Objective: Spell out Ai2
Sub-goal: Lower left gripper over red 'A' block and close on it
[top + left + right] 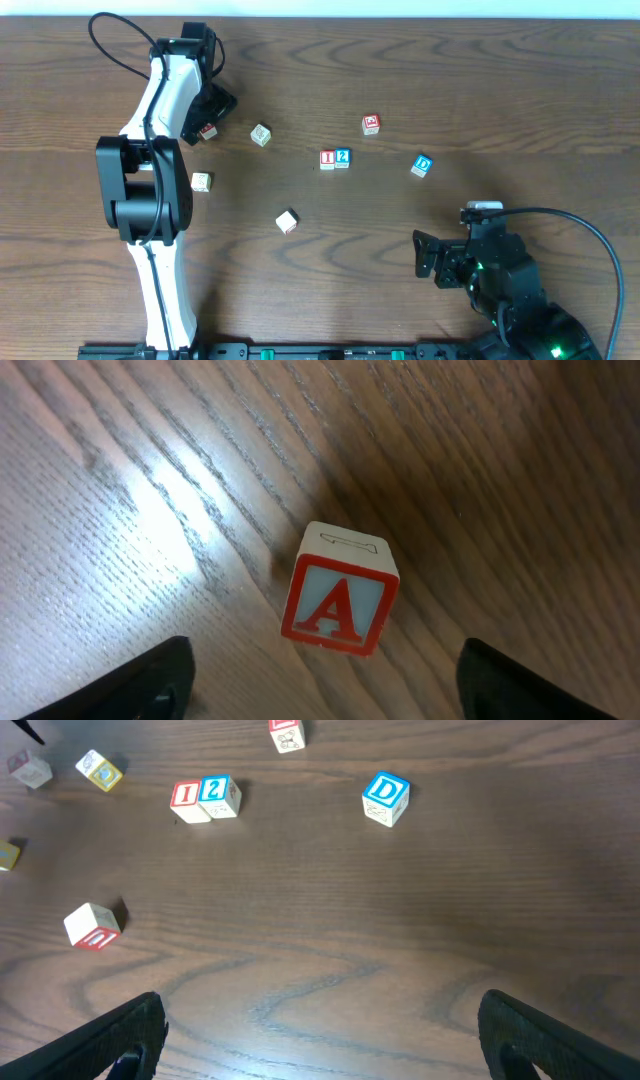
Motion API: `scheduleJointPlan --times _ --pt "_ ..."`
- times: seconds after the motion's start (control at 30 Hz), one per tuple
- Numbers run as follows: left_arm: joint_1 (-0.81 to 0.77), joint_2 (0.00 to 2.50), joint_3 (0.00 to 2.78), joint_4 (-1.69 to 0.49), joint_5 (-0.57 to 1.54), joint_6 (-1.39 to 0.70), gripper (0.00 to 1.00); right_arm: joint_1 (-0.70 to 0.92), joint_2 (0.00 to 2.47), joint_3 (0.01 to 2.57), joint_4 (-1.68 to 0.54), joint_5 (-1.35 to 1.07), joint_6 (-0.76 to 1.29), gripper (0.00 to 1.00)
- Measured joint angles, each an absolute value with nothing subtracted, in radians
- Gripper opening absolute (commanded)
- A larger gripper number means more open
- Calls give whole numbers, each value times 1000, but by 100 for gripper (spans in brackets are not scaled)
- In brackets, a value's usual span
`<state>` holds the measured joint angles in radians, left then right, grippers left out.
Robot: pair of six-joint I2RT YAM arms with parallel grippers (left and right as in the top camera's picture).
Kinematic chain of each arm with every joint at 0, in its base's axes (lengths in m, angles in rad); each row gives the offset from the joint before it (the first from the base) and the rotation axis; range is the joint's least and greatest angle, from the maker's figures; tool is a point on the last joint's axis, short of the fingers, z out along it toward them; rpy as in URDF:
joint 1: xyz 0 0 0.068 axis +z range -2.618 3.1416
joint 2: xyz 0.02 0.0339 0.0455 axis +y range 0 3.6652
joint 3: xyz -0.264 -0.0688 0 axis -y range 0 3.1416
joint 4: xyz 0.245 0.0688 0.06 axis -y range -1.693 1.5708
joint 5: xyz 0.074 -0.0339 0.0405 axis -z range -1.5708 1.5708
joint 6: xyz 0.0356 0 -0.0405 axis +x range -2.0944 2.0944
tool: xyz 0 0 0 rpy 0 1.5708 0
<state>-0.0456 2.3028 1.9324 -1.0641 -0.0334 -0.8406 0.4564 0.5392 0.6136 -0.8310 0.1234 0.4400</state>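
Note:
The red A block [340,592] lies on the wood table just ahead of my left gripper [325,685], whose two fingers are wide open to either side of it and do not touch it. In the overhead view the A block [207,130] sits at the far left under my left gripper [213,112]. The red I block [327,159] and the blue 2 block [342,157] stand side by side, touching, at mid table; they also show in the right wrist view as I [186,798] and 2 [215,793]. My right gripper [428,255] is open and empty near the front right [320,1030].
A blue D block [421,166] and a red block [371,124] lie right of the I and 2 pair. Three loose blocks lie left of centre: one yellowish [261,134], one pale [201,181], one red and white [287,221].

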Motion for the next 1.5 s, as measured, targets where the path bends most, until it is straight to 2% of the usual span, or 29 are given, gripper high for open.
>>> scheduleJointPlan --times 0.27,0.47,0.57,1.07,1.17,1.5 --pt "-41 2305 1933 -1029 -37 -804 78 456 539 614 -831 123 440 99" --pt "-26 2305 1933 -1024 -38 -784 78 456 539 614 -831 123 440 99" --pt "-20 2305 1933 -1024 -37 -776 73 456 539 614 -831 123 440 99" --pt "-21 2305 1933 -1025 -37 -725 71 456 539 614 -831 123 440 99" --pt "-21 2305 1933 -1028 -36 -715 67 456 539 614 -831 123 440 99" --pt "-21 2305 1933 -1029 -10 -706 64 456 539 614 -831 123 440 99"
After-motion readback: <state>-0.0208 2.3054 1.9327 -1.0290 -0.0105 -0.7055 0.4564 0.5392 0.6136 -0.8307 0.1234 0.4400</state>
